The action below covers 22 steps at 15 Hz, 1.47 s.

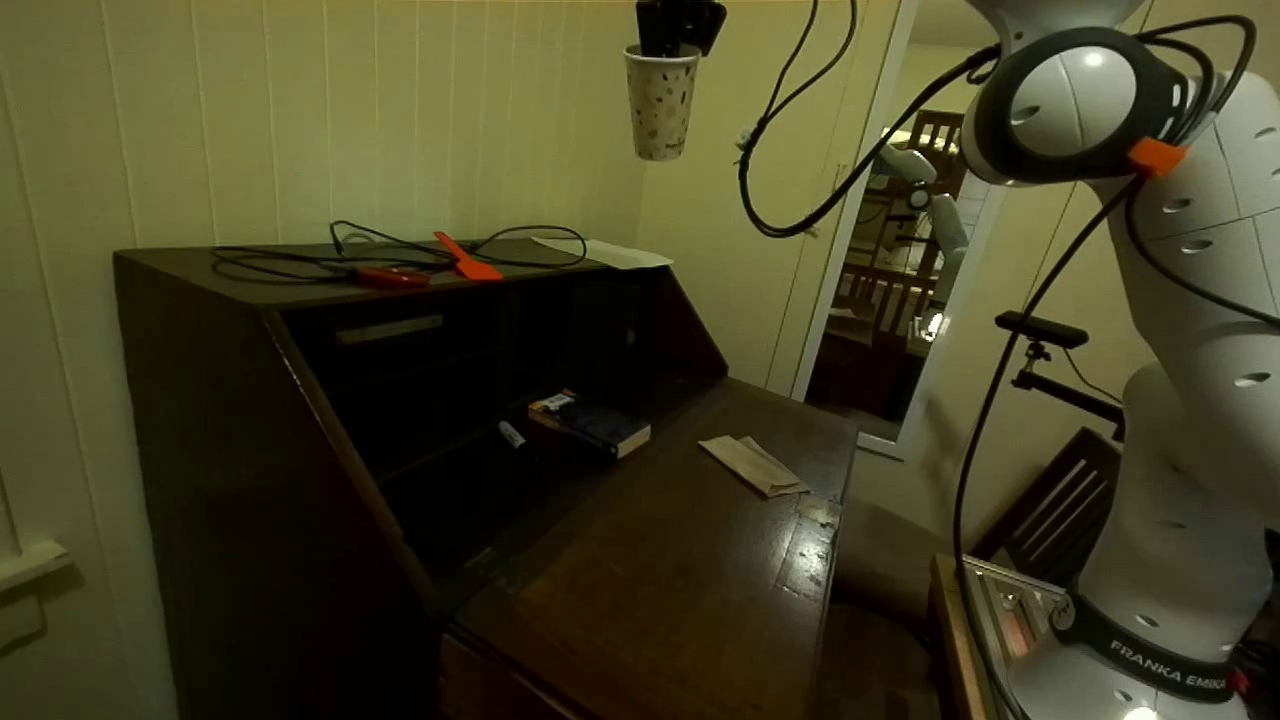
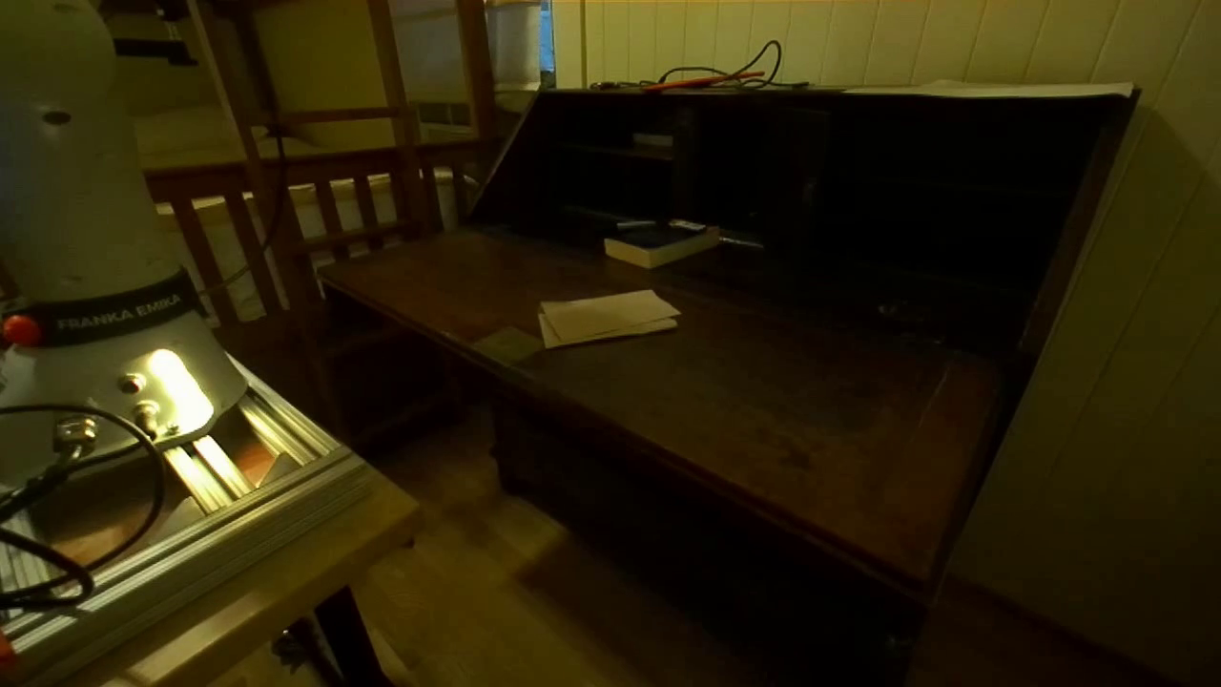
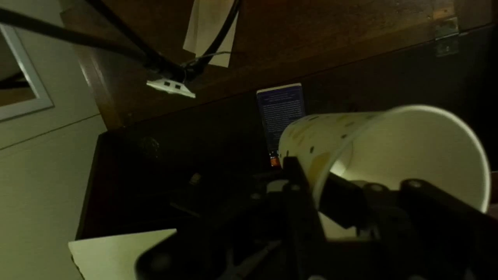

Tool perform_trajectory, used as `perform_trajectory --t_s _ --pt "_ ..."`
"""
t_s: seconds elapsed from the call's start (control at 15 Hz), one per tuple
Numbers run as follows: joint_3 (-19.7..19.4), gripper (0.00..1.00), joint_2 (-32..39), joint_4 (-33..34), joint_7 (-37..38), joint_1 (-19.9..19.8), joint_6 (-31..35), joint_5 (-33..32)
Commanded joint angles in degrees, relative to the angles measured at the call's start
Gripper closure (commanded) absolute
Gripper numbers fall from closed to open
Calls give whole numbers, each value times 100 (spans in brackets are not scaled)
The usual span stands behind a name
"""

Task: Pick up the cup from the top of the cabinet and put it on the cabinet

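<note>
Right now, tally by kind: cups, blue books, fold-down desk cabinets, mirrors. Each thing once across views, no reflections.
Cup: 1
Blue book: 1
Fold-down desk cabinet: 1
Mirror: 1
Total: 4

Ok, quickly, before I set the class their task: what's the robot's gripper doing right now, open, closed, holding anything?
Gripper: closed, holding the cup by one side of its rim.

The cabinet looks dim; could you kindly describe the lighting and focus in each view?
In both exterior views, the cabinet is nearly black inside; in an exterior view, glare whites out part of the robot base; in the wrist view, the gripper is dark and soft-edged, the cup paler.
</note>
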Motion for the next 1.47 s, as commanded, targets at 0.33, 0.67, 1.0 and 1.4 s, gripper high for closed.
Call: perform_trajectory --t_s 0.33,0.67,1.0,1.4 --pt "299 99 93 -106 2113 -1040 273 1874" --pt "260 94 130 -148 1870 -1135 478 1879" --pt "278 99 251 -184 1741 -1203 547 1892" --pt "309 99 948 98 1399 -2295 150 2460"
